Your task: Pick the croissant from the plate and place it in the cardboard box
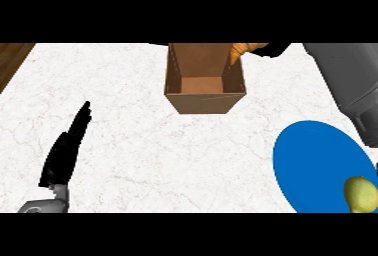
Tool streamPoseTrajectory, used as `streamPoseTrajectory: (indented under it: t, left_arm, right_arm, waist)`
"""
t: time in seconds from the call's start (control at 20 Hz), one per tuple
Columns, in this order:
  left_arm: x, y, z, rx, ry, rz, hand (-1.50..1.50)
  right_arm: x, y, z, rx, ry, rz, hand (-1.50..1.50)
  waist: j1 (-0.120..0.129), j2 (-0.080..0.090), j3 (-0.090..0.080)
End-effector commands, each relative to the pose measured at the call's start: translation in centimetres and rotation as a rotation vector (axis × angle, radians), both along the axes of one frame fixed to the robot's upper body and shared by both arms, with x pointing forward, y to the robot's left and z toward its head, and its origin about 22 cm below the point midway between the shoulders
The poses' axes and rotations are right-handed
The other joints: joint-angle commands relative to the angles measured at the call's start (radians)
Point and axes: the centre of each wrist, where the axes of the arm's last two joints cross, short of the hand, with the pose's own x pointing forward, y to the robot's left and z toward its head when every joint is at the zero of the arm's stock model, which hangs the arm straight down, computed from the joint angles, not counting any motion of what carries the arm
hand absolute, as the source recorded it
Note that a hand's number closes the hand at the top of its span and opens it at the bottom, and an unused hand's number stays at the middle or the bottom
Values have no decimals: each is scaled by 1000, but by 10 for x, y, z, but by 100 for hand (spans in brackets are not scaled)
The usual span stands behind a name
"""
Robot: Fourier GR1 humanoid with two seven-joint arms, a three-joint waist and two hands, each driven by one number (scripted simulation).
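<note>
While right robot hand (275, 49) gripped croissant (240, 51) at box (204, 80) far rim, upper frame, risk: catching rim, falling outside. Left robot hand (66, 150) rested, fingers straight, lower left.

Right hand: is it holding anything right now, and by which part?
The right hand is curled on the croissant at its right end, above the cardboard box at its far right corner.

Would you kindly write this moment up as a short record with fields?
croissant: held by right hand, above the far right rim of the cardboard box
cardboard box: open, nothing visible inside
blue plate: near right; yellow-green fruit on it, no croissant
left hand: open, resting near left
surface: white marble counter
</note>
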Motion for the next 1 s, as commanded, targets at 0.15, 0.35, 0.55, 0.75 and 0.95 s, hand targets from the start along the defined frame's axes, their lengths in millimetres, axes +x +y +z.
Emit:
streamPoseTrajectory:
  t: [0.15,0.35,0.55,0.75,0.95]
  left_arm:
    - [-5,17,-2,0,0,11,0]
    - [-6,1,-6,4,10,-2,0]
    - [-8,12,4,2,22,-9,0]
    - [6,-3,-1,-7,21,4,0]
    - [-1,12,14,0,9,-3,0]
  right_arm:
    - [-2,77,5,-74,108,156,150]
    - [-9,105,-32,-120,114,177,150]
    - [-14,127,-46,-210,114,135,150]
    - [-28,149,-93,-225,216,88,-150]
    - [-27,154,-83,-210,236,92,-150]
  waist:
    - [-8,-2,-1]
    - [-14,-2,0]
    - [6,4,-1]
    - [-5,5,-1]
    - [-3,1,0]
